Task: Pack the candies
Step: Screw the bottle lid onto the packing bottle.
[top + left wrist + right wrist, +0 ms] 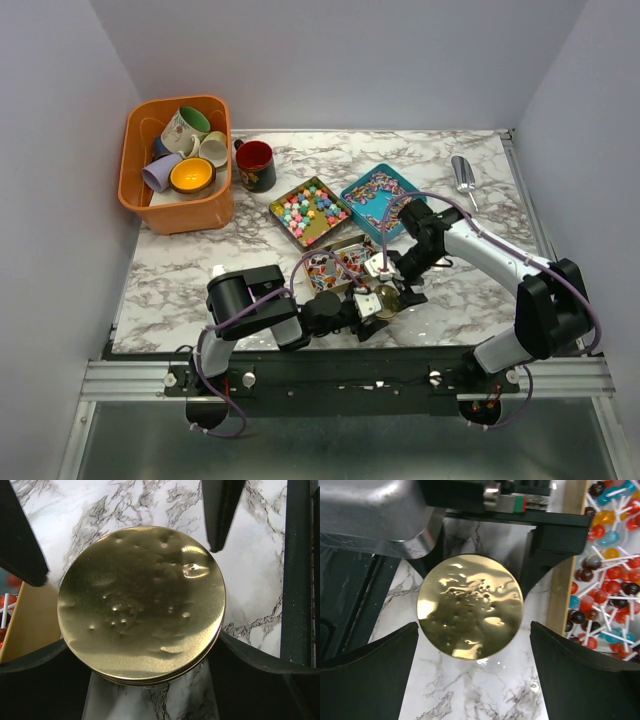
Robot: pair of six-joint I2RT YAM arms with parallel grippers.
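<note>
A white-and-grey marbled bench, boxed in by plain pale walls and edged on the near side by an aluminium rail, carries the candies in three open tins at mid-bench. Pastel pink, green, yellow and blue candies fill a square tin. Mixed-colour pieces fill a teal tin. Red, brown and blue lollipops on white sticks fill a third tin nearest the arms. Just beside that tin, a dimpled gold lid shows between the two arms. The right pincer stands spread, its fingers clear of the lid on either side. The left pincer, facing it, is wide with fingers at the lid's rim; it pinches the lid. An orange basket of mugs, a dark red mug and a metal scoop stand toward the far edge.
</note>
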